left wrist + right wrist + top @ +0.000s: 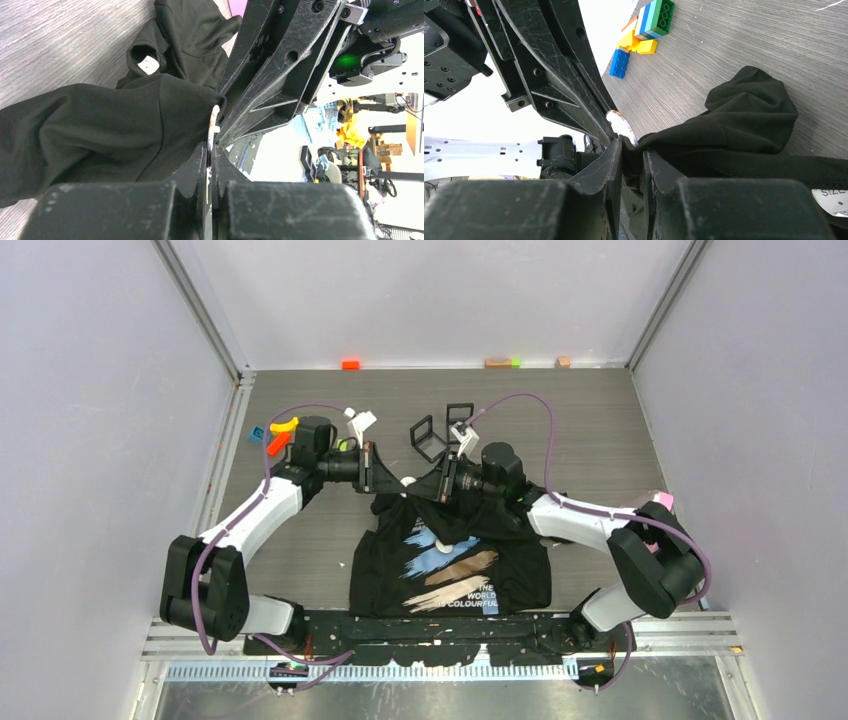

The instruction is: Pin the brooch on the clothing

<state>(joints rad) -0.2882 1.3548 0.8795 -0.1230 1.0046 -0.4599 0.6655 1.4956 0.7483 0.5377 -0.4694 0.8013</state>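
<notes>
The black T-shirt (450,565) lies front-up on the table, its collar end lifted. My right gripper (432,487) is shut on a fold of the shirt's fabric (744,125) and holds it up; in its own view its tips (631,146) pinch the cloth. My left gripper (388,476) faces it tip to tip, shut on a small white brooch (408,481). The brooch's thin white edge (215,122) shows between the left tips (212,146), pressed against the shirt (115,130). It also shows in the right wrist view (620,124).
Black open frames (440,430) lie behind the grippers. Coloured bricks (278,435) lie at the left, also in the right wrist view (654,20). Small blocks (350,364) sit by the back wall. A pink item (662,501) is at the right.
</notes>
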